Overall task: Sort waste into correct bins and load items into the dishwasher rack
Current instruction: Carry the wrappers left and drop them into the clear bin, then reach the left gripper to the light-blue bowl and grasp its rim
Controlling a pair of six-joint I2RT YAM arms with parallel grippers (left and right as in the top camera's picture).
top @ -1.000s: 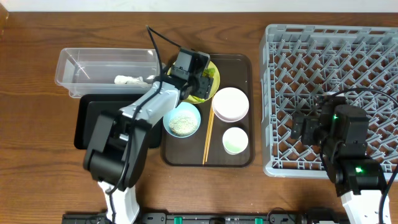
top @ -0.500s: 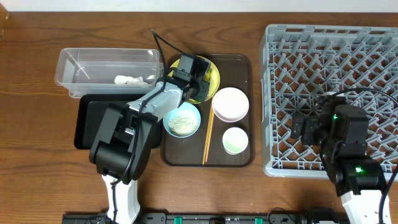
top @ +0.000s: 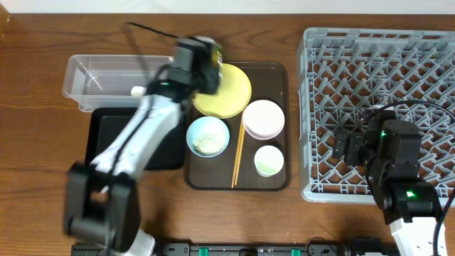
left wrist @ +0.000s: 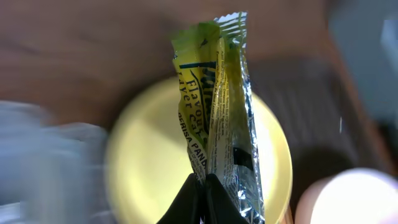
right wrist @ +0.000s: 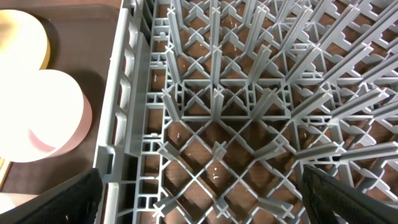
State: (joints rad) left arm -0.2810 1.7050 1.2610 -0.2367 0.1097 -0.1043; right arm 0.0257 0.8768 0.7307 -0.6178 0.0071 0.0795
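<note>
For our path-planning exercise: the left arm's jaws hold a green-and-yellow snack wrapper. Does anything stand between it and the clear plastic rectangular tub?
Nothing visible does. The green-and-yellow snack wrapper hangs over the round yellow plate, and the open-topped clear plastic tub lies just beside it, holding a white scrap.

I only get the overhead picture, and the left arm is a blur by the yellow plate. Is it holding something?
Observer: Yes. The left wrist view shows the left gripper shut on the snack wrapper, pinched at one end.
Visitor: What does it look like?
Observer: Green and yellow, dark lettering, a silvery crimped edge.
Visitor: And the other hand?
Observer: The right wrist view shows the right gripper open, nothing between its jaws, over the dishwasher rack.
</note>
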